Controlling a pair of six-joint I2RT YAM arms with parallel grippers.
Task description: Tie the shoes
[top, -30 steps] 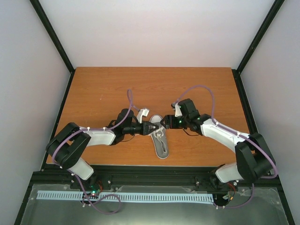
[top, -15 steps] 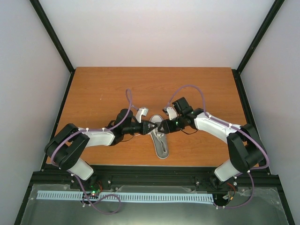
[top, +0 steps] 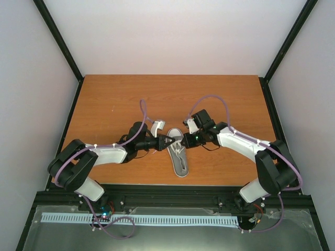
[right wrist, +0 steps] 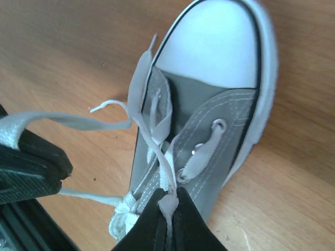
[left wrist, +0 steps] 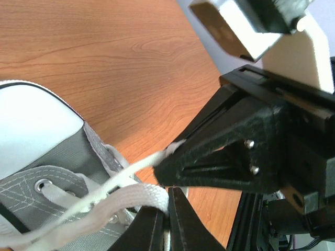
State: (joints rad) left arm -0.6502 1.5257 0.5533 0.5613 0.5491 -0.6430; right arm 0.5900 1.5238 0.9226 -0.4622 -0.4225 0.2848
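Though top cam hides it, wrist cams show L gripper [left wrist: 168, 212] & R gripper [right wrist: 168, 204] each pinching white laces [right wrist: 166, 170].

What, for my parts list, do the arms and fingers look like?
Left arm and right arm: white links between black joints, a lilac cable looping along each. Fingers: black wedges with two screws. A green light shows on the right wrist.

The grey canvas sneaker [top: 180, 158] stands upright on its sole on the worktop [top: 115, 99], toward the near edge. Its white laces [right wrist: 159, 149] are untied, with strands drawn out sideways. The white toe cap [right wrist: 214, 47] is rounded and plain.
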